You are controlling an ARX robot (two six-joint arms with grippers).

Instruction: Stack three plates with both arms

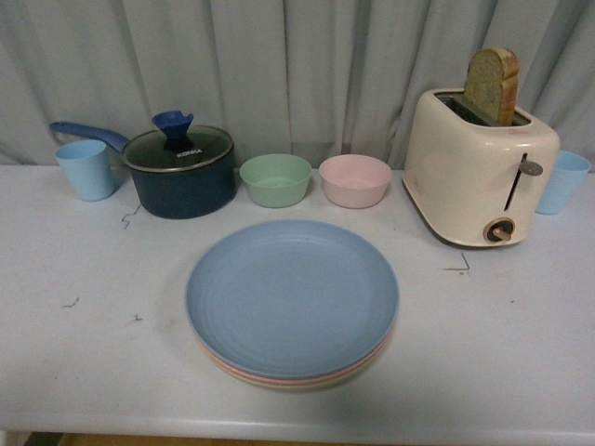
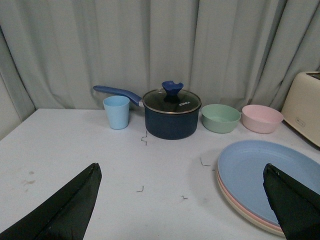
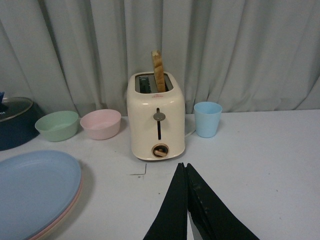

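Observation:
The three plates lie in one stack at the table's front middle. The blue plate (image 1: 292, 295) is on top, with a pink rim (image 1: 244, 373) and a beige rim (image 1: 307, 384) showing beneath it. The left wrist view shows the stack (image 2: 260, 172) to one side of my left gripper (image 2: 182, 172), which is open and empty, one fingertip (image 2: 280, 192) over the plate edge. My right gripper (image 3: 183, 166) is shut on nothing, above bare table in front of the toaster, with the stack (image 3: 35, 187) off to the side. Neither arm appears in the front view.
Along the back stand a light blue cup (image 1: 86, 169), a dark blue lidded saucepan (image 1: 180, 170), a green bowl (image 1: 276, 179), a pink bowl (image 1: 355, 180), a cream toaster (image 1: 479, 167) holding a bread slice (image 1: 492, 85), and another blue cup (image 1: 562, 181). A curtain hangs behind.

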